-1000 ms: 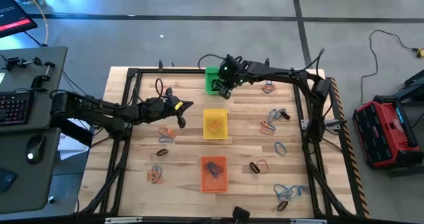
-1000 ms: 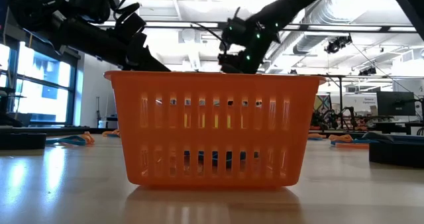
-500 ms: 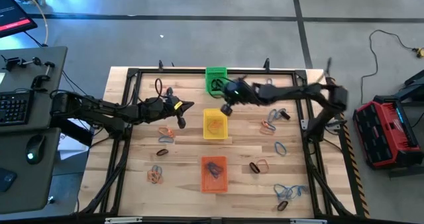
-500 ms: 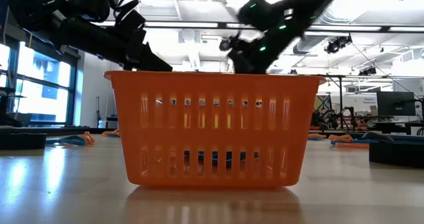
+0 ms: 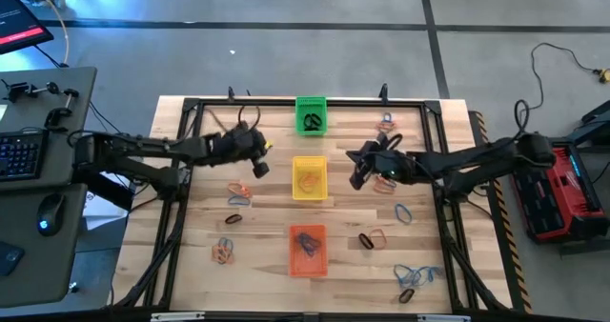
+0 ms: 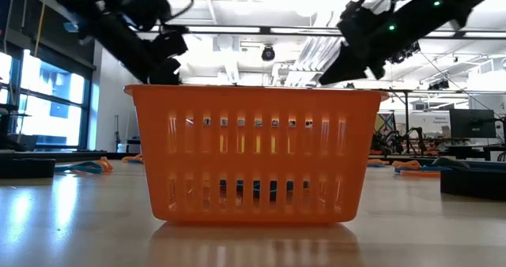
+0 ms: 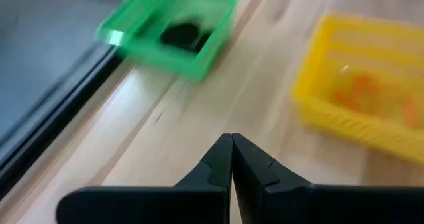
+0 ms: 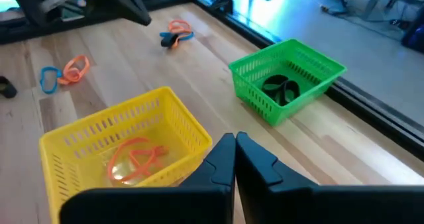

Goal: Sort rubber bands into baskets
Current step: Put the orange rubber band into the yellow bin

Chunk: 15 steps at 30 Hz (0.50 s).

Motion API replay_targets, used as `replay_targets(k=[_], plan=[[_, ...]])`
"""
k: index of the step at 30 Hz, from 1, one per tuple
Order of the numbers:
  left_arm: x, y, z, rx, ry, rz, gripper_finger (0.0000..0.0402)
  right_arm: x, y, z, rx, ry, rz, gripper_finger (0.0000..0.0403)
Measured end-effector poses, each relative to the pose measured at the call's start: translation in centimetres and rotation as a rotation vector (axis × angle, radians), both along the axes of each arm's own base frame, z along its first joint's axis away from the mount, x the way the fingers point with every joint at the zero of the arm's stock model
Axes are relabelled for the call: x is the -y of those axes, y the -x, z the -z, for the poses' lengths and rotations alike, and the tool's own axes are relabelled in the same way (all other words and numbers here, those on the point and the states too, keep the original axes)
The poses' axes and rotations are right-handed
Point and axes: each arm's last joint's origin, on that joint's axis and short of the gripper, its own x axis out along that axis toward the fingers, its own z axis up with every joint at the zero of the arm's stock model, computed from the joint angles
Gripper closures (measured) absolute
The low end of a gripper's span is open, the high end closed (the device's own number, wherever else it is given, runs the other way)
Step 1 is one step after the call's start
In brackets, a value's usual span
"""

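My left gripper hangs over the table left of the yellow basket, fingers pressed together with nothing between them. My right gripper hangs just right of the same basket, fingers likewise together and empty. Three baskets stand in a line down the middle of the table: green basket at the far edge, yellow in the centre, orange basket nearest. Green holds black rubber bands; yellow holds orange bands; orange holds blue ones. Loose bands remain on the wood both sides. Left side: an orange and blue pair, a black one, an orange cluster. Right side: a blue loop, a black and orange pair, a blue tangle near the near-right corner, more at the far right.
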Motion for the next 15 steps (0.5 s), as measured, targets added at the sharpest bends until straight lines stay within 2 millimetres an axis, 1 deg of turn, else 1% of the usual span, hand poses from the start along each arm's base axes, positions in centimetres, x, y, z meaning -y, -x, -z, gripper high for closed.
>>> replay_targets(k=[4,8,12,15], plan=[[-2.0,0.9,-1.7,-0.148,0.055,-0.098,0.0402,-0.8,0.3,0.2,-0.001,0.026,0.001,0.0403],[-4.3,2.3,-2.8,-0.221,0.119,-0.191,0.0402,-1.0,0.3,0.2,-0.003,0.03,-0.007,0.0403],[-6.7,4.0,-2.9,-0.287,0.178,-0.309,0.0402,-1.0,0.3,0.2,-0.009,0.04,-0.009,0.0403],[-8.1,5.0,-2.3,-0.341,0.222,-0.337,0.04,-1.0,0.3,0.1,-0.005,0.036,-0.007,0.0403]])
